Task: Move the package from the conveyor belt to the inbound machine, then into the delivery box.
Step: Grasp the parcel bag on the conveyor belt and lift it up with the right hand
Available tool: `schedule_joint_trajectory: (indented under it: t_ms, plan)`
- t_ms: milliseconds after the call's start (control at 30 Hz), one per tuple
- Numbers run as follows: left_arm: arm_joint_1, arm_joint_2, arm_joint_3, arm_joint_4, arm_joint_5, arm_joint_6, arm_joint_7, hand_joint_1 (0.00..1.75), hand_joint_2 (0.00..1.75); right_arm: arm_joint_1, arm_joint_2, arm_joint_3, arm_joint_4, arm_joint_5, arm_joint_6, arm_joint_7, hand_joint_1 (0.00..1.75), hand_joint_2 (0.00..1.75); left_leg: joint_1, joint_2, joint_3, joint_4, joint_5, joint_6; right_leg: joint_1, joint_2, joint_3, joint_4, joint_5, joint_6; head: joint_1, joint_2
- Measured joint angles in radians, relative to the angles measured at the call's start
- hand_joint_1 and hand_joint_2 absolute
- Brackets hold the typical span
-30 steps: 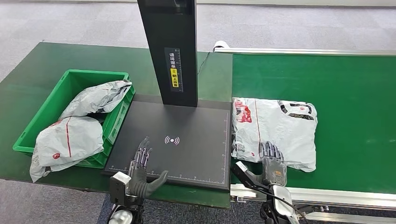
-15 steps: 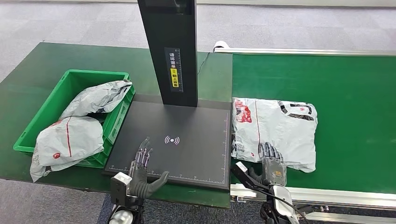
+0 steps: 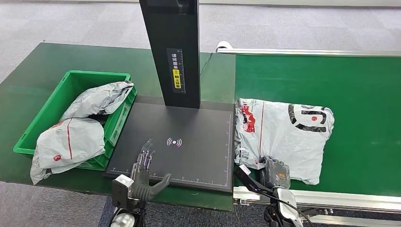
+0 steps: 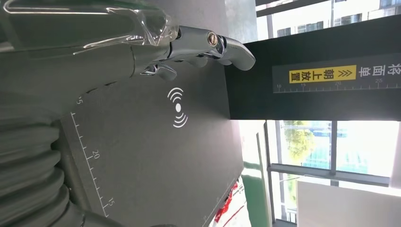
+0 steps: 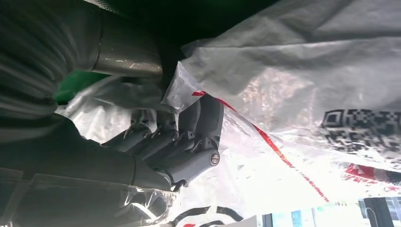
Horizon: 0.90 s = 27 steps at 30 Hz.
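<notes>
The right hand (image 3: 274, 173) clenches the near edge of the grey plastic mailer package (image 3: 283, 137), whose long axis runs along the green conveyor belt (image 3: 359, 85); the black scanner plate of the inbound machine (image 3: 189, 142) lies just beside the package, on the side of the released left hand (image 3: 144, 177).

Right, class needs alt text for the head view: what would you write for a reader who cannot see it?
The right robot hand grips the near edge of a grey package on the green conveyor belt. The left robot hand rests open over the black inbound machine, beside a green delivery box holding two packages.
</notes>
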Motion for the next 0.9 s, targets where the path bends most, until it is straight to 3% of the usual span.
schedule_joint_trajectory:
  t_ms: [267,667,900]
  plan:
    - [0.000,0.002,0.001,0.000,0.003,0.006,0.000,0.00,1.75,0.009,0.005,-0.008,-0.001,-0.045,-0.024,-0.064,1.75,1.75,0.000,0.000,0.000,0.000,0.000,0.000,0.000,0.000,0.000,0.000,0.000,0.000,0.000,0.000]
    - [0.023,0.008,0.013,-0.019,0.012,0.032,0.000,0.00,1.75,0.183,0.110,-0.080,-0.208,-0.302,-0.029,-0.338,1.75,1.75,0.000,-0.003,-0.001,0.000,0.000,0.000,0.000,-0.001,0.000,0.000,-0.001,0.001,0.000,0.000]
    - [0.026,0.008,0.018,-0.023,0.009,0.029,0.000,0.00,1.75,0.232,0.133,-0.098,-0.276,-0.341,-0.029,-0.360,1.75,1.75,0.000,-0.003,-0.001,0.000,0.000,0.000,0.000,-0.001,0.000,0.000,-0.001,0.001,0.000,0.000]
